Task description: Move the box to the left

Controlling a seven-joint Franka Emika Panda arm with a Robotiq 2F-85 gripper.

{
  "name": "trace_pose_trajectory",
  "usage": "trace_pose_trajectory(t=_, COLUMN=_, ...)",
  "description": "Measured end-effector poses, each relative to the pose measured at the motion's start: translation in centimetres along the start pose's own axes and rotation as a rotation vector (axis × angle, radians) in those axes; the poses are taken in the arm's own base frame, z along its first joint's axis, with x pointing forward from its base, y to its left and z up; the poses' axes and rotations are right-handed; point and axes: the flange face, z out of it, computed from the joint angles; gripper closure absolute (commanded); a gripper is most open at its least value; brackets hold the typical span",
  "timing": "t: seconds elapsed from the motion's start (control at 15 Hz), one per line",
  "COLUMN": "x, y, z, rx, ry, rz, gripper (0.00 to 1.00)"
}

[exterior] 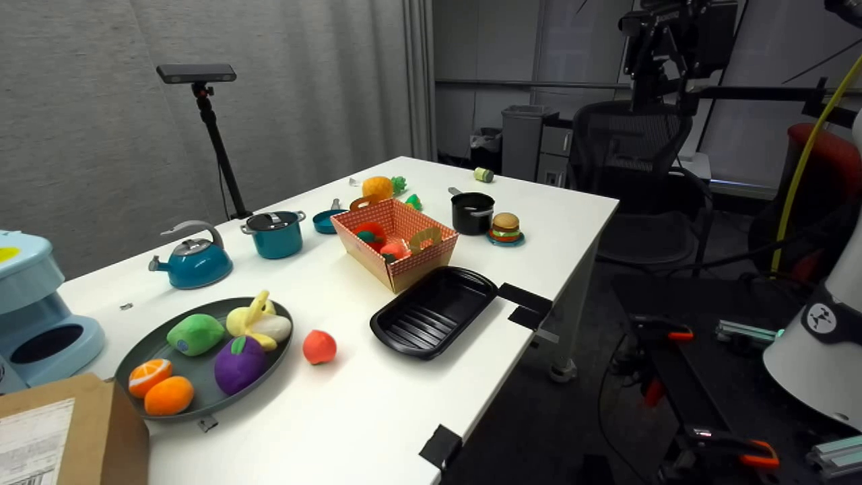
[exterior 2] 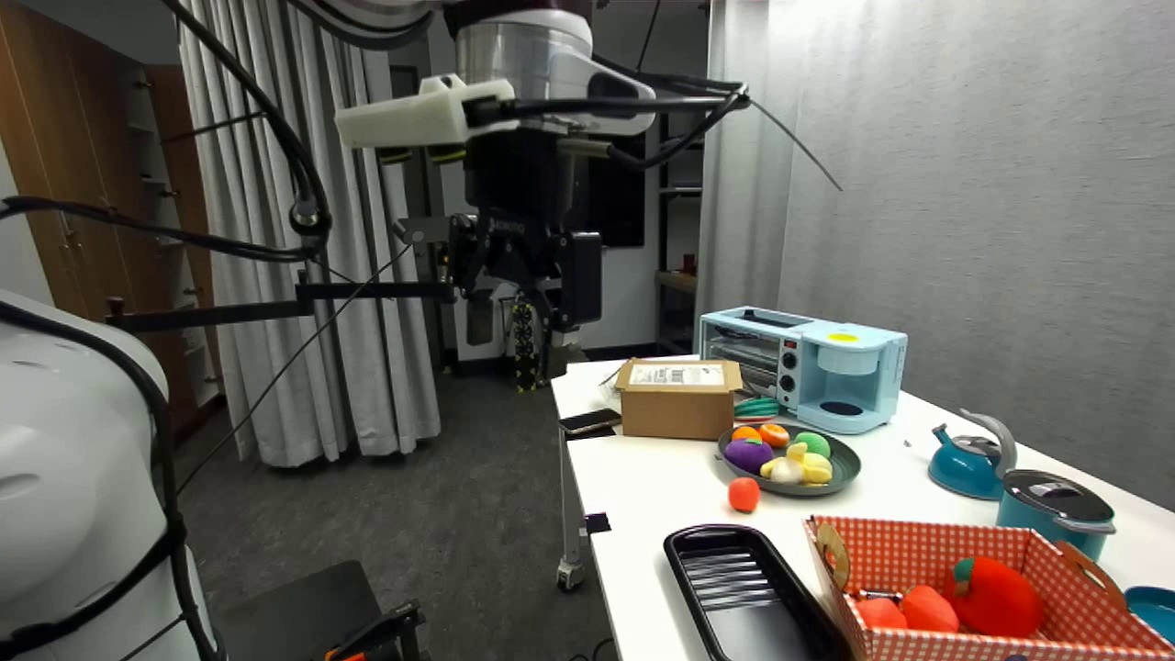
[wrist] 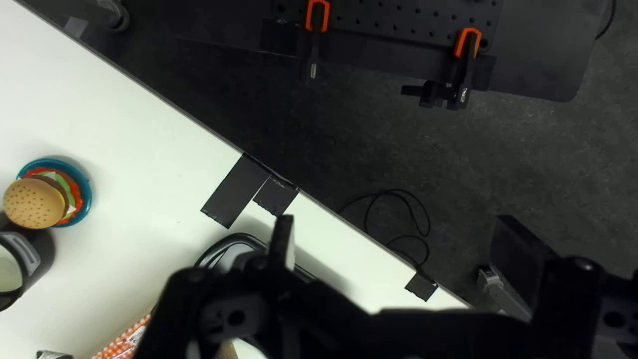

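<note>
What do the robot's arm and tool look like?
The arm is mostly white and rounded, with black cables along it and a round black-and-white logo. The tool is black and angular, with two fingers and small ROBOTIQ lettering.

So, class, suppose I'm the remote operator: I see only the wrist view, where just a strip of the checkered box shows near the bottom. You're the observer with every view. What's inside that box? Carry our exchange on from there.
Observer: In an exterior view, the box holds at least three red toys.
Operator: Which cookware am I missing near it?
Observer: A lidded teal pot, standing apart from the box.
Operator: And is anything lying loose outside my picture?
Observer: Yes, a round red toy lies beside the gray plate of toy fruit, not on it.
</note>
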Motion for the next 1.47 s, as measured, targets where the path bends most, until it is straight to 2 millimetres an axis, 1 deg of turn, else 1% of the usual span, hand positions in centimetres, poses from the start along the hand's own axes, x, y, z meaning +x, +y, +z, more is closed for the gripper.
trace_pose_trajectory(t=0.4, x=-0.4, y=-0.2, z=0.3, rx=0.012, ry=-0.04, rz=0.0, gripper=0.0)
trace_pose_trajectory(t=0.47, x=0.3, y=-0.5, z=0.0, rx=0.005, ry=-0.033, rz=0.005, gripper=0.0)
trace_pose_trajectory(t=0.53, x=1.7, y=-0.9, z=-0.5, rx=-0.011, ry=-0.029, rz=0.008, gripper=0.0)
trace_pose_trajectory(t=0.67, x=5.4, y=-1.7, z=-0.8, rx=-0.053, ry=-0.038, rz=0.008, gripper=0.0)
trace_pose_trajectory(t=0.87, x=11.2, y=-2.1, z=0.0, rx=-0.1, ry=-0.067, rz=0.01, gripper=0.0)
trace_pose_trajectory(t=1.0, x=15.1, y=-1.8, z=0.7, rx=-0.12, ry=-0.085, rz=0.019, gripper=0.0)
trace_pose_trajectory(t=1.13, x=19.0, y=-0.8, z=1.5, rx=-0.134, ry=-0.089, rz=0.049, gripper=0.0)
trace_pose_trajectory(t=1.27, x=22.5, y=0.8, z=2.4, rx=-0.15, ry=-0.082, rz=0.097, gripper=0.0)
trace_pose_trajectory(t=1.4, x=25.3, y=2.7, z=3.3, rx=-0.179, ry=-0.066, rz=0.158, gripper=0.0)
trace_pose_trajectory(t=1.47, x=26.3, y=3.7, z=3.7, rx=-0.196, ry=-0.059, rz=0.188, gripper=0.0)
